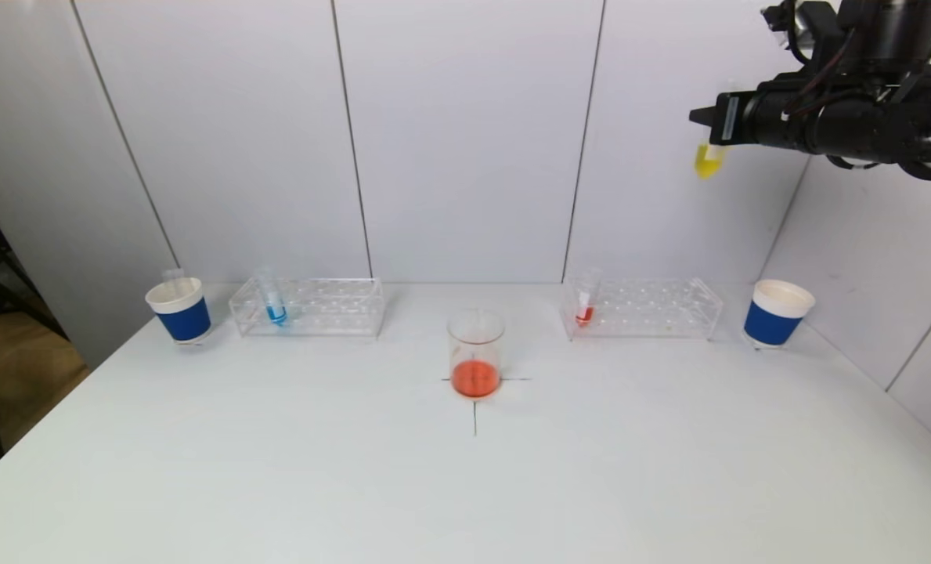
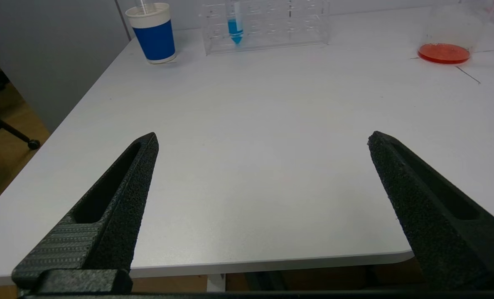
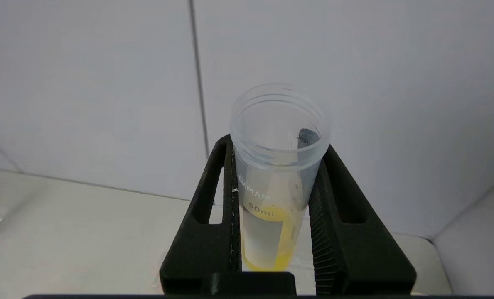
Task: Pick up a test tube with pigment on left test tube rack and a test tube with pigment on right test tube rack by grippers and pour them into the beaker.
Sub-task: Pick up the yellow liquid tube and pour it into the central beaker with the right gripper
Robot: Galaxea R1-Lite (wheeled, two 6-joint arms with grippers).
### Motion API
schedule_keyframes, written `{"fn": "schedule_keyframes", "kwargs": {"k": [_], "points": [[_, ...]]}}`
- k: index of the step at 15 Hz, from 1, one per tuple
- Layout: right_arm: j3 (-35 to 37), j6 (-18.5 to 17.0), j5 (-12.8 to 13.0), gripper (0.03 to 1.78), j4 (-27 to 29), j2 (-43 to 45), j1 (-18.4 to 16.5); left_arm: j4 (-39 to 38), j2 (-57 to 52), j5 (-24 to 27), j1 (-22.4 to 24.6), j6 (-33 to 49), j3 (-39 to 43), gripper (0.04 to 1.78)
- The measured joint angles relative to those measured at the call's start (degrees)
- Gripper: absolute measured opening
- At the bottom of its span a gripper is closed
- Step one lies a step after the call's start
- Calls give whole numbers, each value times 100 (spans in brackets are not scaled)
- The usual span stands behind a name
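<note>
My right claw (image 3: 276,207) was high up in the air, far above the right end of the table (image 1: 465,486). It was squeezed tight on a test tube with yellow paint water (image 3: 271,216) in the bottom. The tube stood up straight between my two black fingers (image 3: 213,232), and its top was open.

My left claw (image 2: 263,141) was low, near the front edge of the table. Its fingers were spread wide apart and it held nothing.

The beaker (image 1: 475,354) sat in the middle of the table on a black cross mark, with orange-red water in it. The left test tube rack (image 1: 308,307) held a blue tube (image 1: 272,301). The right test tube rack (image 1: 641,308) held a red tube (image 1: 586,304). A blue and white paper cup (image 1: 180,310) stood beside the left rack, and another cup (image 1: 777,313) stood beside the right rack.
</note>
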State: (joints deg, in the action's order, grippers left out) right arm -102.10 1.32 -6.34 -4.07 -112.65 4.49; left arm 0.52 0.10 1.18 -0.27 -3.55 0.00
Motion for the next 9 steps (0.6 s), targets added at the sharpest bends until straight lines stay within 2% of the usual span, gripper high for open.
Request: {"fn": "schedule_keyframes", "kwargs": {"k": [3,5,7,9], "points": [[6,30,-855,53,90,138,68,0,0,-2,0,5,0,176],[26,107,-1635,53,94,243,91,0,0,5,0,2,0,176],[55,411,-2317,53,96,312,221,0,0,2,0,5,0,176],[96,981,-2453,53,112,323,446,0,0,0,0,2,0,176]]}}
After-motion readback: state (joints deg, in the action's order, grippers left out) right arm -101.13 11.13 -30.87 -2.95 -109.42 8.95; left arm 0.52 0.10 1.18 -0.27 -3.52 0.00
